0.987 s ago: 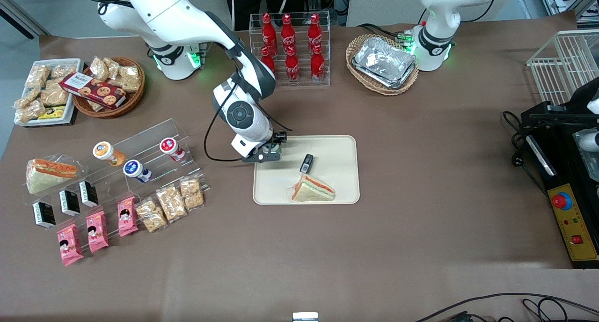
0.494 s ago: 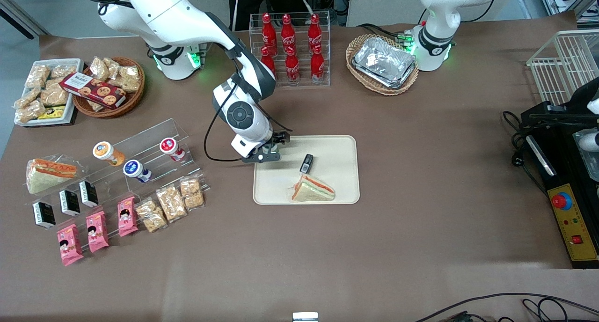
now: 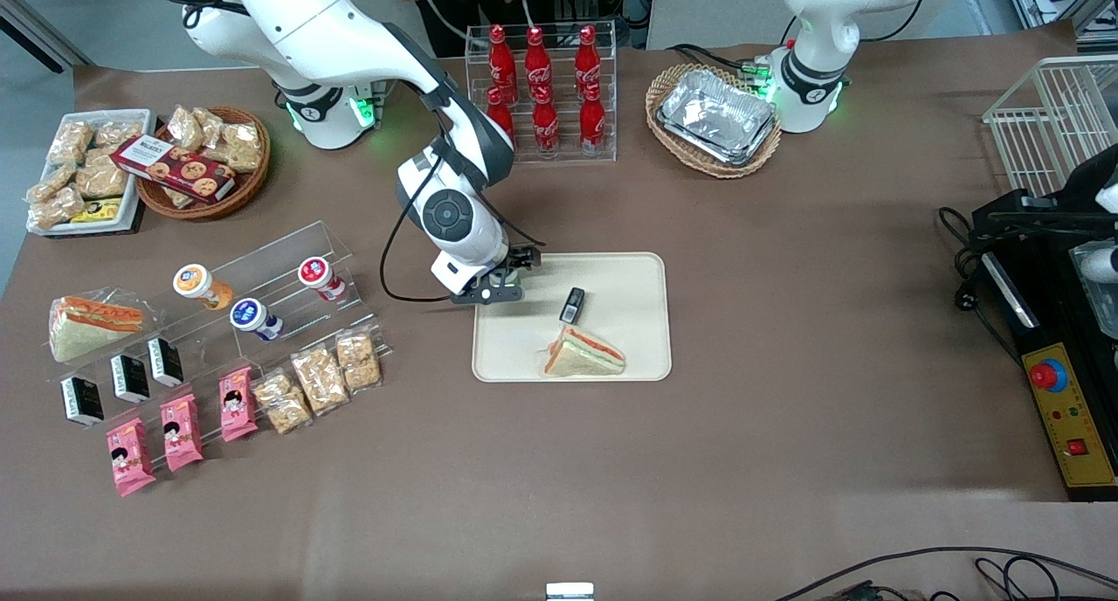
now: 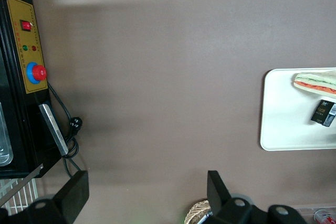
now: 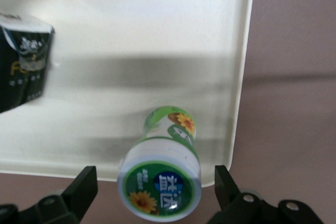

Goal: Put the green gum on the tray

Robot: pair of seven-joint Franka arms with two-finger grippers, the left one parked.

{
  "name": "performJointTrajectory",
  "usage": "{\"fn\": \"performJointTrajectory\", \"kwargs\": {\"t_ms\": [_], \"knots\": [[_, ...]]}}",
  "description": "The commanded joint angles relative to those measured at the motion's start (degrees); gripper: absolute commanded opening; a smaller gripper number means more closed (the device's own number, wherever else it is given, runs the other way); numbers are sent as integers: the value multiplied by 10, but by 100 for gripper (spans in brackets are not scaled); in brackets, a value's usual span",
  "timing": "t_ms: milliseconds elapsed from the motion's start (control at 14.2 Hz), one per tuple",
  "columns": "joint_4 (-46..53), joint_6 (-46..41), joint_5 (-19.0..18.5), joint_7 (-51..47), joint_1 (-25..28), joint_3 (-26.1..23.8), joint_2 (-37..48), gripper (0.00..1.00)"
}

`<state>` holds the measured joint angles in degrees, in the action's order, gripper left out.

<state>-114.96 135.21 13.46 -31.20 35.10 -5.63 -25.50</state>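
**Green gum standing on tray corner, gripper spread around it**

The green gum (image 5: pixel 160 177) stands upright on the tray (image 5: pixel 131 35), just inside the tray's rim near a rounded corner. Its white lid faces the wrist camera. The gripper (image 5: pixel 156 188) is directly above the bottle with both fingers (image 5: pixel 84 187) spread wide; a clear gap shows on each side and neither finger touches it. A small black packet (image 5: pixel 23 61) lies on the tray near the gripper. A wrapped sandwich (image 3: pixel 583 355) lies on the tray, nearer the front camera than the gripper (image 3: pixel 517 269).
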Motion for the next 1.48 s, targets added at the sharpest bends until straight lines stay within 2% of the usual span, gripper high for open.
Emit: {"fn": "performJointTrajectory", "kwargs": {"t_ms": [0, 141, 564, 635, 776, 987, 1269, 1410], "knots": [[22, -54, 6, 52, -23, 13, 39, 100], [69, -135, 6, 97, -51, 16, 50, 100], [195, -359, 5, 153, -142, 17, 96, 100], [196, -390, 1, 167, -158, 18, 114, 100], [195, -440, -37, 177, -193, 18, 149, 100], [196, -478, -76, 206, -223, 18, 193, 100], [199, -503, -80, 237, -265, 25, 236, 100], [230, -505, -105, 277, -266, 45, 237, 100]]}}
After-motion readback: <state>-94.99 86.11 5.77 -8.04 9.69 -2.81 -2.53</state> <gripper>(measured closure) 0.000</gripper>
